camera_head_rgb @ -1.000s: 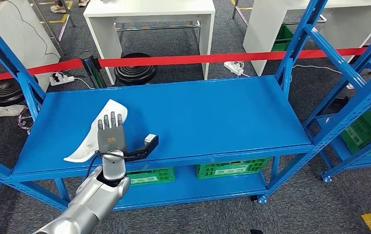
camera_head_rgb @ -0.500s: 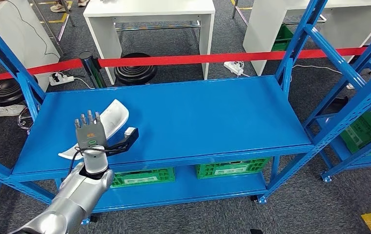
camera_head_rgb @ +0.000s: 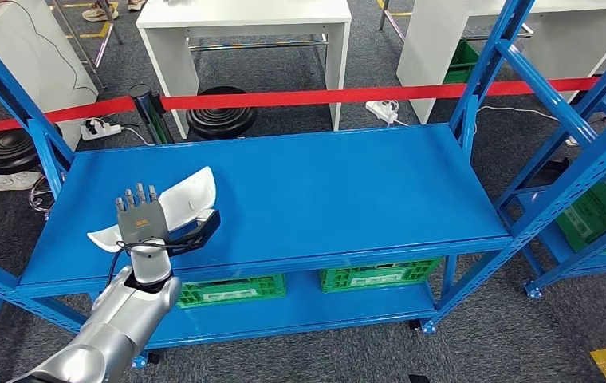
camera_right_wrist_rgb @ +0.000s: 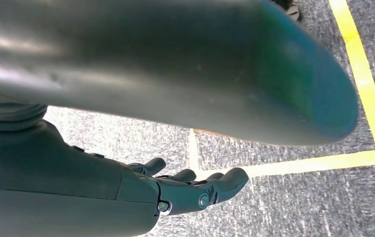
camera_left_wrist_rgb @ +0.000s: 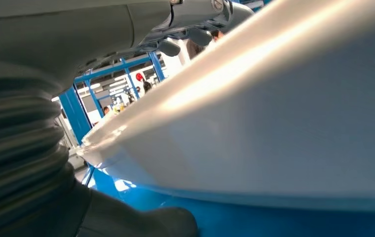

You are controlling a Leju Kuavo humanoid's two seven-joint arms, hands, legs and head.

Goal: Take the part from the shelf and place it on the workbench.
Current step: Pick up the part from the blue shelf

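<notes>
White part (camera_head_rgb: 180, 201) moved since earlier in left hand (camera_head_rgb: 142, 219), no legible writing

Green crates (camera_head_rgb: 308, 283), red barrier tape (camera_head_rgb: 324, 97)

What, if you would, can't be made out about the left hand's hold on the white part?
- Head view: the left hand covers the middle of the white part, hiding any contact.
- Left wrist view: the part is blurred; fingers partly hidden.
- Lifted off the shelf? Unclear.
</notes>
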